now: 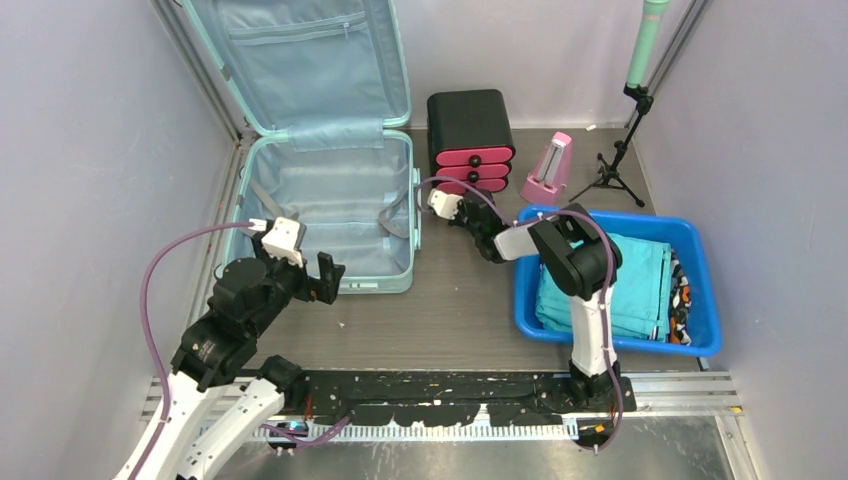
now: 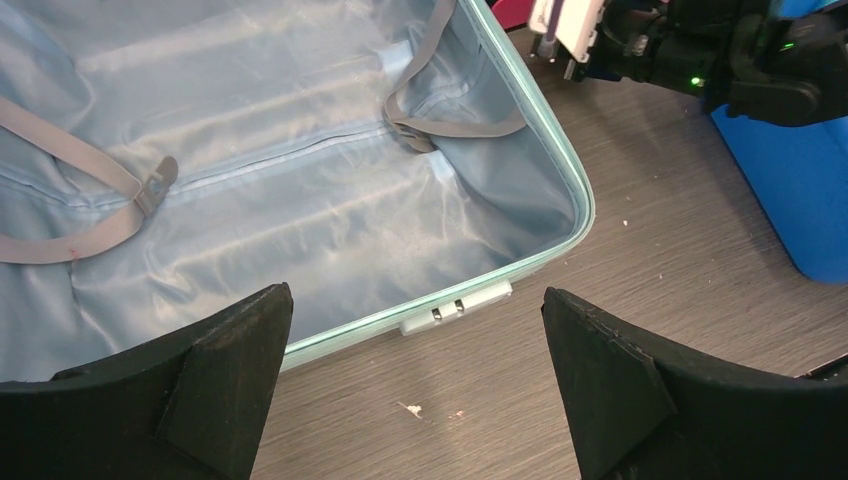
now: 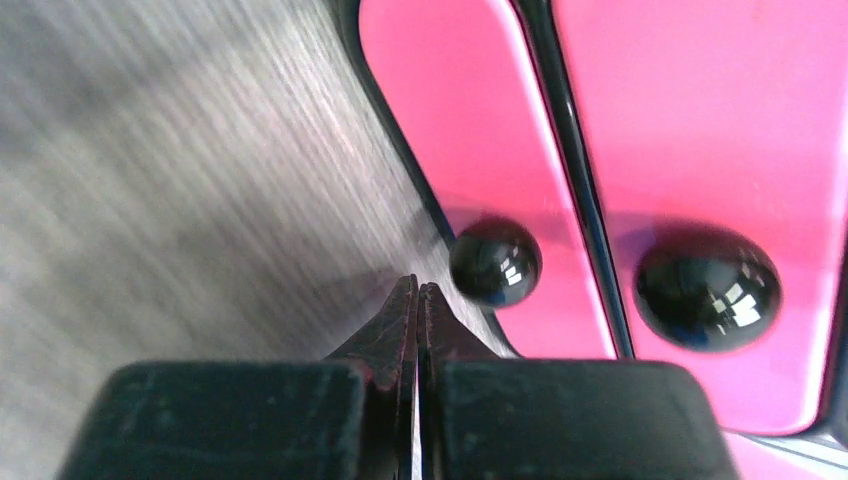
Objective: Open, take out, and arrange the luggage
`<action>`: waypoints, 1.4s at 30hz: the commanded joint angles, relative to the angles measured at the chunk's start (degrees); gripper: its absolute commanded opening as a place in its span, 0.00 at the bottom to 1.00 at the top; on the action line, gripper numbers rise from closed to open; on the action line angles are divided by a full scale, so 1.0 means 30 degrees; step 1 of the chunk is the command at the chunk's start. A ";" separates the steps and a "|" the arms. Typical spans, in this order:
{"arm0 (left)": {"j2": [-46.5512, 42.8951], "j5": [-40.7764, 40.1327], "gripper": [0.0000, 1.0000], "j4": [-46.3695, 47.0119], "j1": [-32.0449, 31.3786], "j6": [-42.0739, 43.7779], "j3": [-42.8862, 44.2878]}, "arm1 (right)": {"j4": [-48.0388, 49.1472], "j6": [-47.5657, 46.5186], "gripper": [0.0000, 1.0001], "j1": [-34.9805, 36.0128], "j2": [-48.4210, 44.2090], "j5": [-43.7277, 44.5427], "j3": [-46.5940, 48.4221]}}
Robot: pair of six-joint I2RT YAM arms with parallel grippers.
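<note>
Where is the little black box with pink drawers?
Overhead view: the drawer box stands at the back centre, between the open suitcase and a pink metronome.

The raised lid of the luggage [image 1: 300, 70] is cut off by the far edge of the top view. The lowest drawer of the black drawer box [image 1: 470, 118] is partly hidden behind the right gripper [image 1: 434, 195], and part of the teal cloth [image 1: 640, 280] in the blue tub [image 1: 620, 343] is covered by the right arm [image 1: 580, 262]. In the right wrist view the table [image 3: 150, 150] is blurred. The digits on the lock [image 2: 455, 308] are too small to be read.
</note>
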 commanded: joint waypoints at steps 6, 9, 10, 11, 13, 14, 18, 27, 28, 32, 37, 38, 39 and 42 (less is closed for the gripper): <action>0.0534 -0.0004 1.00 0.0655 -0.0024 -0.0175 0.0279 | -0.6248 0.4424 0.01 0.1147 -0.8381 -0.1768 -0.2475; 0.0961 0.0702 1.00 0.0755 -0.0039 -0.0707 0.0640 | -1.0193 0.8491 0.05 0.2696 -1.1923 0.0392 -0.1632; 0.1122 0.0907 1.00 0.0798 -0.0021 -0.0843 0.0788 | -1.2704 1.1010 0.08 0.2808 -1.2653 0.0432 -0.1362; 0.1263 0.1098 1.00 0.0844 -0.0033 -0.0926 0.0928 | -1.3753 1.2211 0.10 0.2877 -1.3941 0.0390 -0.0851; 0.1736 0.1223 1.00 0.0843 -0.0019 -0.0863 0.1405 | -1.6326 1.5577 0.19 0.2915 -1.5838 0.0394 -0.0292; 0.1992 0.1199 1.00 0.0751 -0.0018 -0.0855 0.1675 | -1.7446 1.7403 0.27 0.2917 -1.7059 0.0169 -0.0237; 0.3369 0.2601 1.00 -0.0213 -0.0047 -0.1314 0.3263 | -1.9439 2.2346 0.66 0.2920 -2.1240 -0.0971 -0.0867; 0.2829 0.5048 1.00 0.2431 -0.0036 -0.3518 0.2900 | -2.4045 2.9482 0.92 0.2920 -2.7867 0.1940 -0.2131; 0.2791 0.5369 1.00 0.2757 -0.0031 -0.3446 0.2774 | -2.4330 3.0386 0.92 0.2920 -2.8140 0.2665 -0.2157; 0.2956 0.6126 1.00 0.2661 -0.0046 -0.3432 0.2486 | -2.5438 3.0635 0.93 0.2920 -2.8944 0.2560 -0.2112; 0.2827 0.5709 1.00 0.2390 -0.0031 -0.3623 0.2065 | -2.5765 3.0649 0.93 0.2918 -2.9023 0.2396 -0.2049; 0.2723 0.5616 1.00 0.2383 -0.0046 -0.3635 0.1974 | -2.5650 3.0502 0.93 0.2919 -2.9026 0.2266 -0.2055; 0.2672 0.5531 1.00 0.2331 -0.0044 -0.3622 0.1911 | -2.5587 3.0453 0.93 0.2920 -2.9086 0.2201 -0.2057; 0.2529 0.5360 1.00 0.1890 -0.0020 -0.3287 0.1971 | -2.5079 3.0320 0.94 0.2920 -2.9330 0.2108 -0.2010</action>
